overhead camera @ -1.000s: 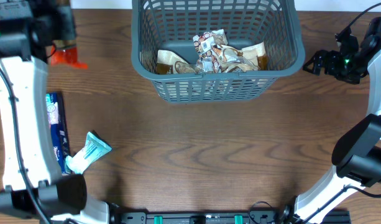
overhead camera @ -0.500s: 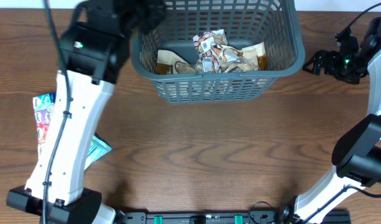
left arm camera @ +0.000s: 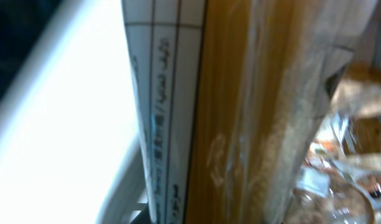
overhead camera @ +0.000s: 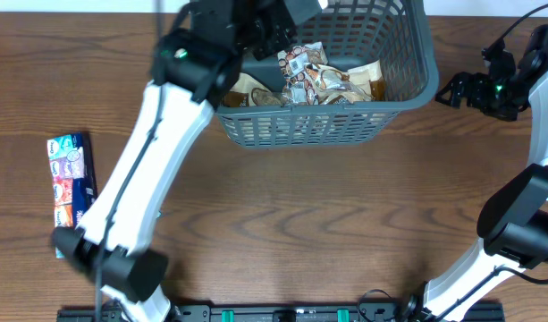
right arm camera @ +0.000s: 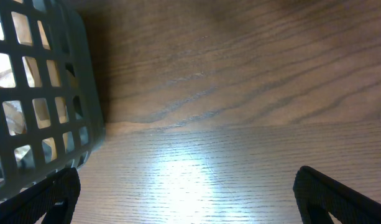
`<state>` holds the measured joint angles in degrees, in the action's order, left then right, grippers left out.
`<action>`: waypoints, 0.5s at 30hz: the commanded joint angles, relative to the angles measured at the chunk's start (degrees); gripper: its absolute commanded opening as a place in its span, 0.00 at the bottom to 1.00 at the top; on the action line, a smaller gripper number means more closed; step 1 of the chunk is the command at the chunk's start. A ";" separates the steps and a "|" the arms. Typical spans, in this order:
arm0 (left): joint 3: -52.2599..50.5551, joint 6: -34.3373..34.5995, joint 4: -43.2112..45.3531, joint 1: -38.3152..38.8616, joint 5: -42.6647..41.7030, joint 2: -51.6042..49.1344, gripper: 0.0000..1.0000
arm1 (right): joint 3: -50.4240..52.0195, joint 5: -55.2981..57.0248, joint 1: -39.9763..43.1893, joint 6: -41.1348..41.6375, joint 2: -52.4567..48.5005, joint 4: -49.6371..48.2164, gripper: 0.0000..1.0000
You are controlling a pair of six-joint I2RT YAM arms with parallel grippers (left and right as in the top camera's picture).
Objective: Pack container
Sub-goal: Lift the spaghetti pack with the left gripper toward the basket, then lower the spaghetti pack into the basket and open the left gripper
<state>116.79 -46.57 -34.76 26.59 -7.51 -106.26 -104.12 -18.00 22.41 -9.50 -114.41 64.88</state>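
Note:
The container, a dark grey lattice basket (overhead camera: 302, 128), stands at the back middle of the table with several snack packs (overhead camera: 320, 79) inside. My left gripper (overhead camera: 278, 25) hangs over the basket's left part. It is shut on an orange snack pack with a white printed label (left arm camera: 240, 112), which fills the left wrist view. My right gripper (overhead camera: 463, 90) is open and empty, just right of the basket, low over the table. Its two fingertips (right arm camera: 190, 202) are wide apart, and the basket's corner (right arm camera: 41, 93) shows at the left.
A multi-coloured snack pack (overhead camera: 70, 177) lies on the table at the far left. My left arm (overhead camera: 148, 170) stretches across the left half of the table and hides what lies under it. The right arm's base (overhead camera: 524, 224) stands at the front edge, right of the middle.
My left arm has swung from the far left of the table to over the basket, carrying the orange pack. The right arm has not moved.

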 commanded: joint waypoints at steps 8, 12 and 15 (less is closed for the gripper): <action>1.62 0.09 -5.60 -0.79 -0.48 -11.85 0.06 | 0.20 -0.44 -0.66 -0.85 0.28 0.13 0.97; 1.62 0.09 -9.07 -0.81 -0.46 -14.99 0.06 | 0.20 -0.44 -0.66 -0.85 0.28 0.13 0.97; 1.60 0.09 -10.64 -0.81 -0.46 -15.93 0.09 | 0.20 -0.46 -0.66 -0.85 0.28 0.11 0.97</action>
<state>116.73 -46.59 -45.95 26.04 -7.11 -123.70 -104.12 -18.00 22.41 -9.50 -114.41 64.90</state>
